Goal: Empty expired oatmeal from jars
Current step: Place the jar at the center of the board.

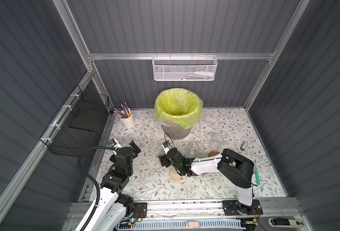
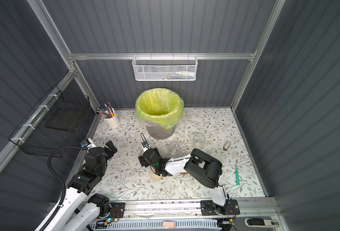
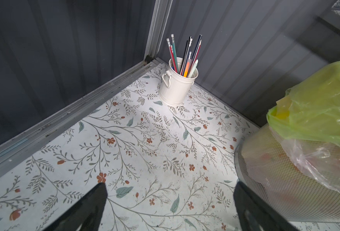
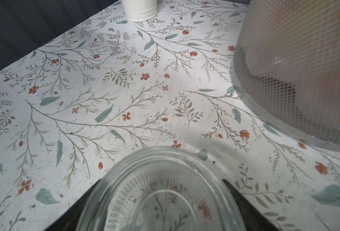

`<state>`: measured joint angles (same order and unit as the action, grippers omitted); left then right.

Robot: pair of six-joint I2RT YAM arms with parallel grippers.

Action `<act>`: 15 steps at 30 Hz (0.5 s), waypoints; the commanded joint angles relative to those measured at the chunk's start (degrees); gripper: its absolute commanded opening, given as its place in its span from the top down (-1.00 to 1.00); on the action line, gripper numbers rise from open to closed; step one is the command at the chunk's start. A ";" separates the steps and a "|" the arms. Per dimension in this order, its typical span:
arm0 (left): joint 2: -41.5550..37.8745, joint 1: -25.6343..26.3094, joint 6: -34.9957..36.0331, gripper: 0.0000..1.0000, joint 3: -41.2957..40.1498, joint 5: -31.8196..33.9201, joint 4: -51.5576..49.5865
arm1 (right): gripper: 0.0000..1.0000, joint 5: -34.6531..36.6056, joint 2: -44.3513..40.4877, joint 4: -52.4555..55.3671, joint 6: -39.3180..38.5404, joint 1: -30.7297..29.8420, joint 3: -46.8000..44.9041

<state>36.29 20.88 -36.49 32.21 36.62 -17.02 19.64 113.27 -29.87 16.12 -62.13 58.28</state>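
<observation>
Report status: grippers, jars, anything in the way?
Left gripper open, empty. Right gripper shut on jar, no oatmeal inside. Two other jars lidless. Cream lid beside right arm.

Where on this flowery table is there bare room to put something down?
Free: the front strip of the table, nearer than the cream lid; the stretch between pen cup and bin; the back corner beyond the two open jars. Crowded: just left of centre, where the right pincer grips a third jar.

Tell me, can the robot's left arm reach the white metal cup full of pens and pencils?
Probably yes. The left gripper is open and empty, pointing toward the white metal cup, with only bare flowery table between them. The grey mesh bin stands off to the side.
</observation>
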 commanded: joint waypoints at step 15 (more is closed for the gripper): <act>-0.40 -0.32 5.85 -1.00 -1.03 3.02 1.72 | -0.16 4.84 1.59 -11.69 2.29 -2.47 -4.76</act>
<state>36.95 20.88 -32.80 32.12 38.02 -16.21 22.83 114.21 -37.80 17.58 -64.18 53.74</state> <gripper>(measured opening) 0.998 0.826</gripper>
